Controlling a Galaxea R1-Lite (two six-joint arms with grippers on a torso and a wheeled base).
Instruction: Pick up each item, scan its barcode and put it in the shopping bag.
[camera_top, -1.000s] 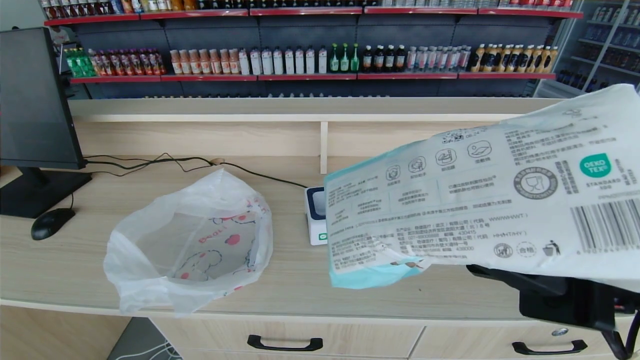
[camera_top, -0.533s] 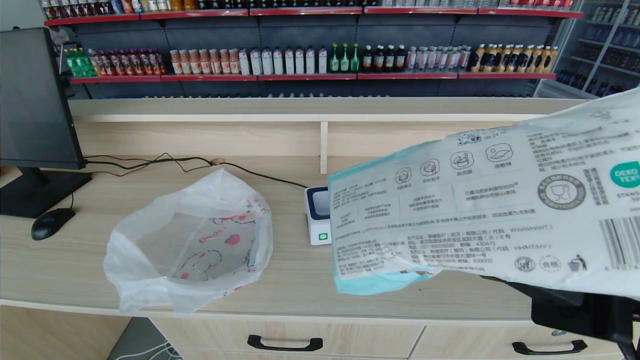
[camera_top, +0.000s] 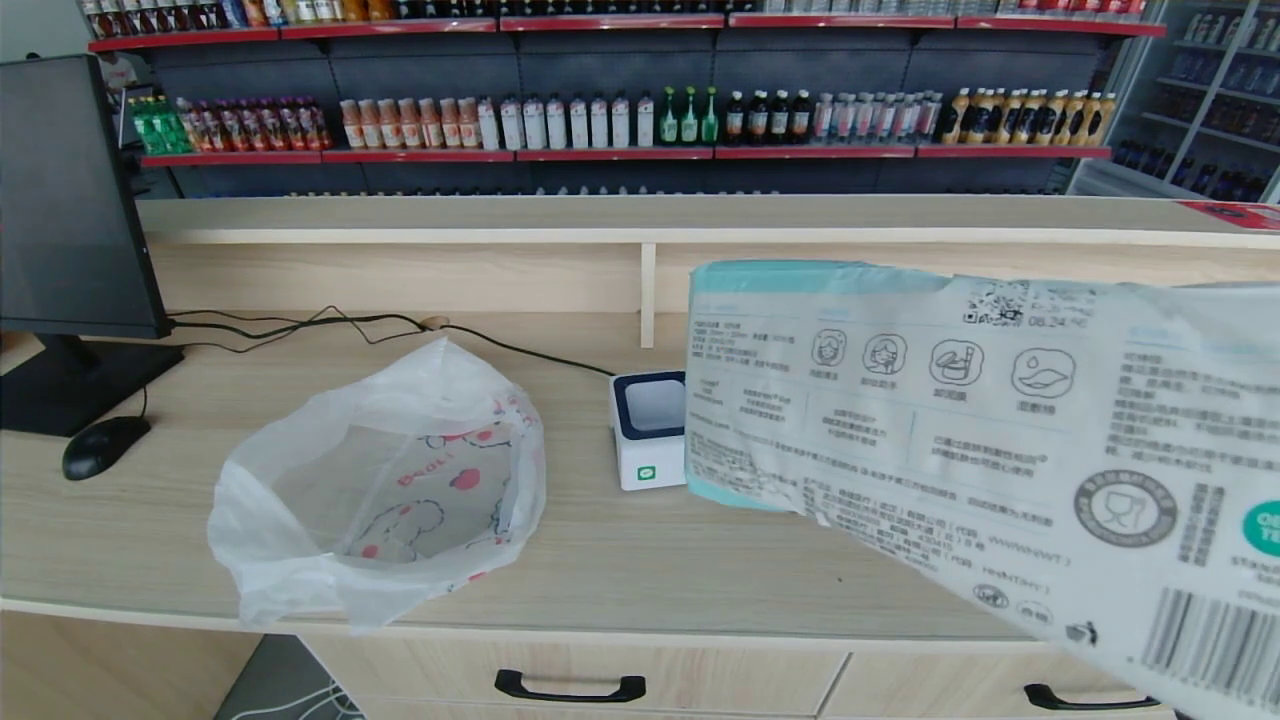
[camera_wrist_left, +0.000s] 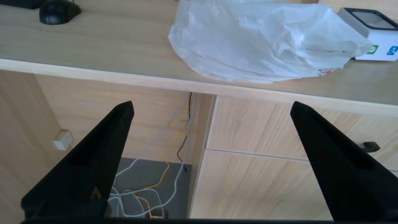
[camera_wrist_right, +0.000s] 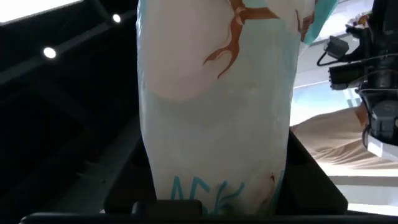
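A large white and teal soft pack (camera_top: 960, 440) hangs in the air over the right half of the counter, its printed back and barcode (camera_top: 1210, 640) turned toward me. In the right wrist view my right gripper (camera_wrist_right: 217, 186) is shut on the pack (camera_wrist_right: 217, 93), with a finger on either side of it. The white barcode scanner (camera_top: 648, 430) sits mid-counter, just left of the pack's teal end. An open translucent shopping bag (camera_top: 380, 490) lies to the left of the scanner. My left gripper (camera_wrist_left: 211, 112) is open and holds nothing, low in front of the counter's edge, below the bag (camera_wrist_left: 267, 37).
A black monitor (camera_top: 70, 200) and a mouse (camera_top: 105, 445) stand at the counter's left, with cables (camera_top: 330, 325) running behind the bag. A raised ledge (camera_top: 640, 215) backs the counter. Drawers with black handles (camera_top: 570, 687) lie beneath. Bottle shelves (camera_top: 620, 120) fill the background.
The pack has swung: its left end rose, its barcode end dropped toward me and to the right, uncovering the scanner. The right gripper has slipped from sight behind the pack.
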